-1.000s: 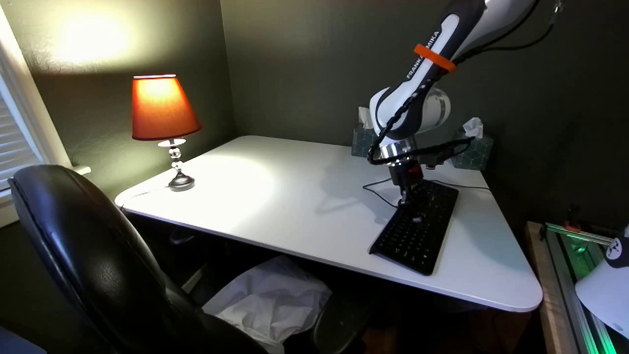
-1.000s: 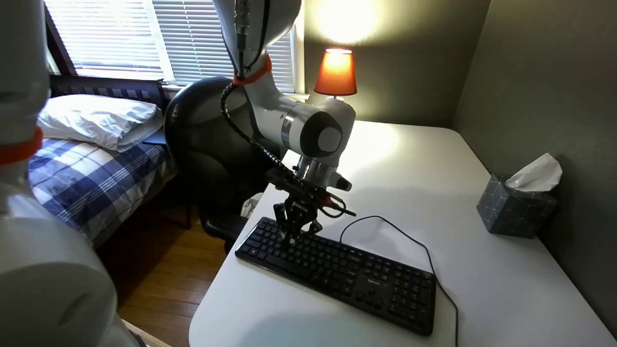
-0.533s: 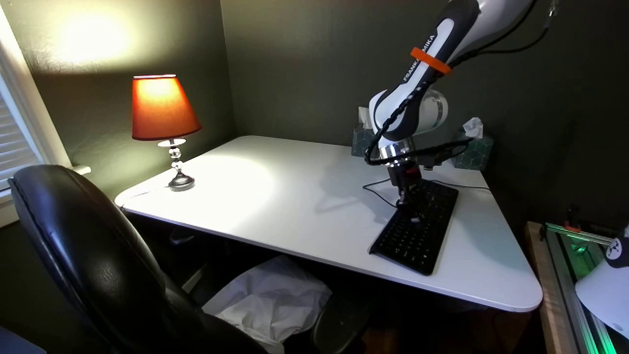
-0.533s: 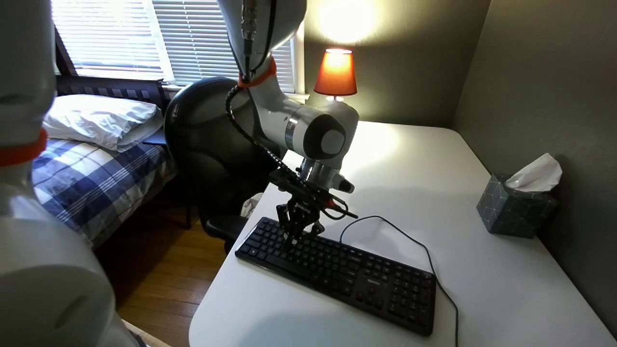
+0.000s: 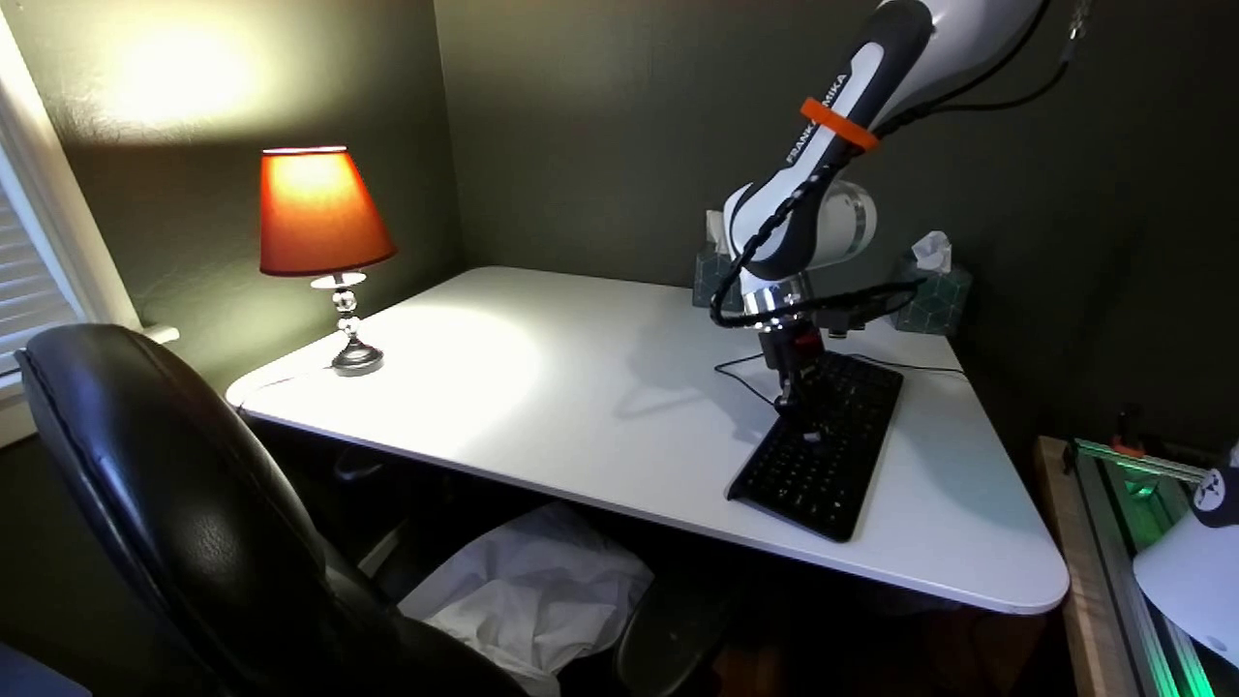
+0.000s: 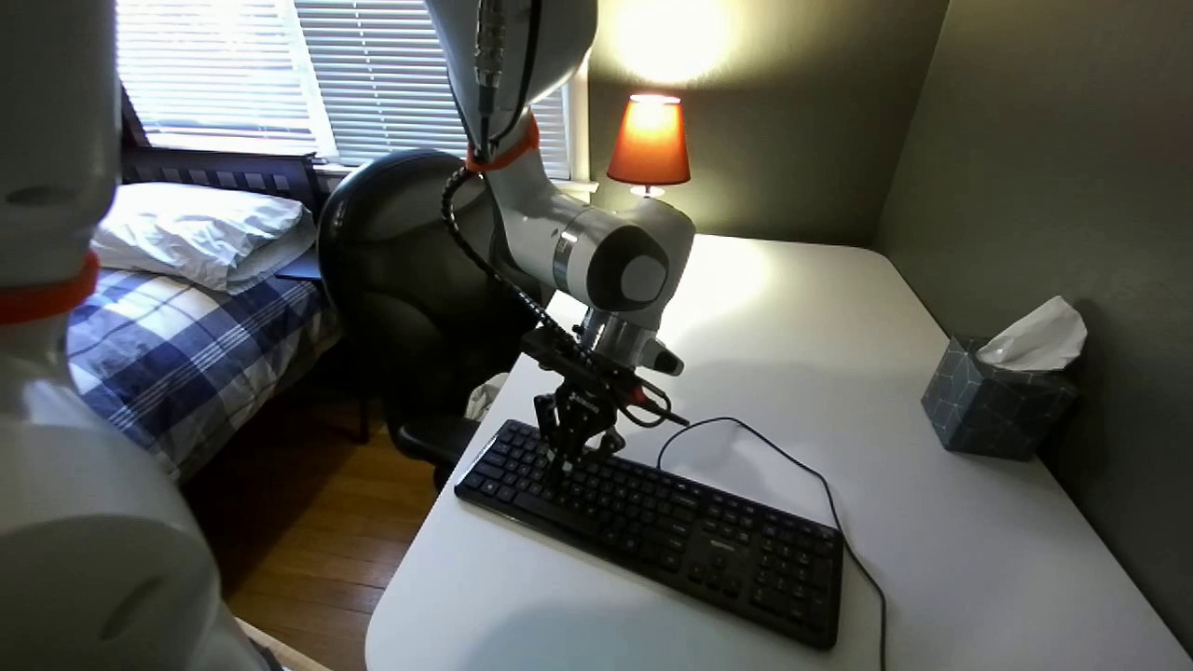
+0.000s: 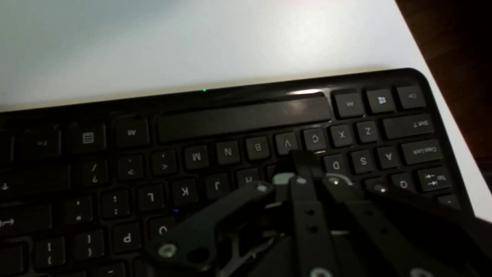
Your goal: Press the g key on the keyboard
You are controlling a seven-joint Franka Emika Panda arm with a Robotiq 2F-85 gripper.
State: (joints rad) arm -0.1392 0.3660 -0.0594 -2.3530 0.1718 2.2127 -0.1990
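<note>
The black keyboard (image 5: 805,489) lies flat on the white desk in both exterior views (image 6: 690,536). In the wrist view the keyboard (image 7: 244,118) appears upside down. My gripper (image 7: 307,163) is shut and empty, fingertips together, pointing down over the letter rows. The tips cover the F key's place, below V and left of D. The G key (image 7: 271,170) is mostly hidden beside the fingers; only an edge shows next to the H key (image 7: 248,176). In both exterior views the gripper (image 6: 559,466) (image 5: 801,431) is just above or touching the keys; I cannot tell which.
The keyboard's dark cable (image 6: 792,454) runs over the desk (image 6: 932,550). A tissue box (image 6: 993,396) stands at the wall side. An orange lamp (image 5: 324,218) stands at the desk's far end. A black chair (image 5: 174,503) is at the desk's side.
The arm and gripper have shifted slightly along the keyboard, a little left and down in an exterior view. The shut gripper stays low over the letter keys. The keyboard has not moved.
</note>
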